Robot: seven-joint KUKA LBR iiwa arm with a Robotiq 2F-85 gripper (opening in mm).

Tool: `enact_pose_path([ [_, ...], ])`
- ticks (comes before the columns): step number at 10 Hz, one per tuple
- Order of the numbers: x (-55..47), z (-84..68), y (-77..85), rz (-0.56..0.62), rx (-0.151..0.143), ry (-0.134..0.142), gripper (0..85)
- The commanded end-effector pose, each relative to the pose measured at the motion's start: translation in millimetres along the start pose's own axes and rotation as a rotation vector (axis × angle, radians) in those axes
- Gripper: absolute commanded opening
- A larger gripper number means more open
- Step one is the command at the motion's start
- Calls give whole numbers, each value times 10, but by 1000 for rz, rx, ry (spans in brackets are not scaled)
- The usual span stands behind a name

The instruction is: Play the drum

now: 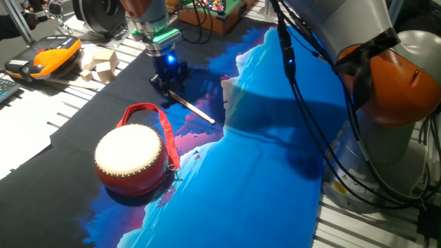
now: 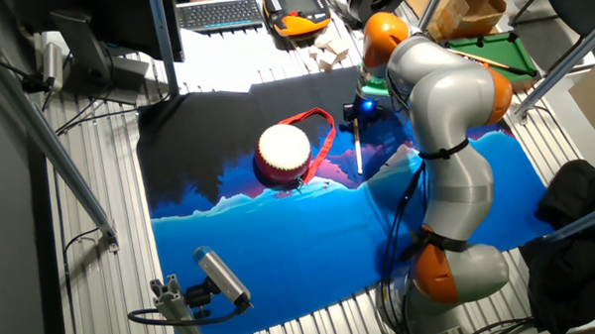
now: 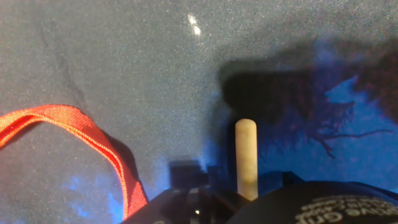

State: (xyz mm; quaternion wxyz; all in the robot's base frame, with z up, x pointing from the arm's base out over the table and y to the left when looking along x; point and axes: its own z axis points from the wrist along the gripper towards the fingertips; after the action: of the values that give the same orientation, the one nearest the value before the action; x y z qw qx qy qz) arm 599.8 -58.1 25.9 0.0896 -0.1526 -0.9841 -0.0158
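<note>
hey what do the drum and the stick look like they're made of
Drum: the top looks like cream hide or a synthetic skin, matte and slightly mottled; the body is glossy red, perhaps lacquered wood or plastic; the strap is woven red fabric.
Stick: pale, unpainted wood by its colour, with a rounded tip.

A cluttered lab bench around a cloth-covered table.

The table [image 2: 273, 310] has a ribbed metal top, mostly draped in a black and blue printed cloth [image 2: 275, 236]. Beyond its far edge in the other fixed view lie a keyboard [image 2: 221, 12], an orange and black handheld controller [image 2: 297, 10] and pale wooden blocks [image 2: 333, 55]; a small green pool table toy [image 2: 490, 53] sits at the far right corner. A dark monitor [image 2: 94, 16] stands at the far left corner, and grey metal frame bars [image 2: 55, 159] cross the left side.
</note>
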Motion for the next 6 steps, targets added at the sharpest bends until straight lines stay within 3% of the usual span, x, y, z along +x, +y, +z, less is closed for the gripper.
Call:
enact_pose_path([
  [1,-1,-1,-2,-4,1,0,340],
  [6,-2,-5,3,-10,2,-1,340],
])
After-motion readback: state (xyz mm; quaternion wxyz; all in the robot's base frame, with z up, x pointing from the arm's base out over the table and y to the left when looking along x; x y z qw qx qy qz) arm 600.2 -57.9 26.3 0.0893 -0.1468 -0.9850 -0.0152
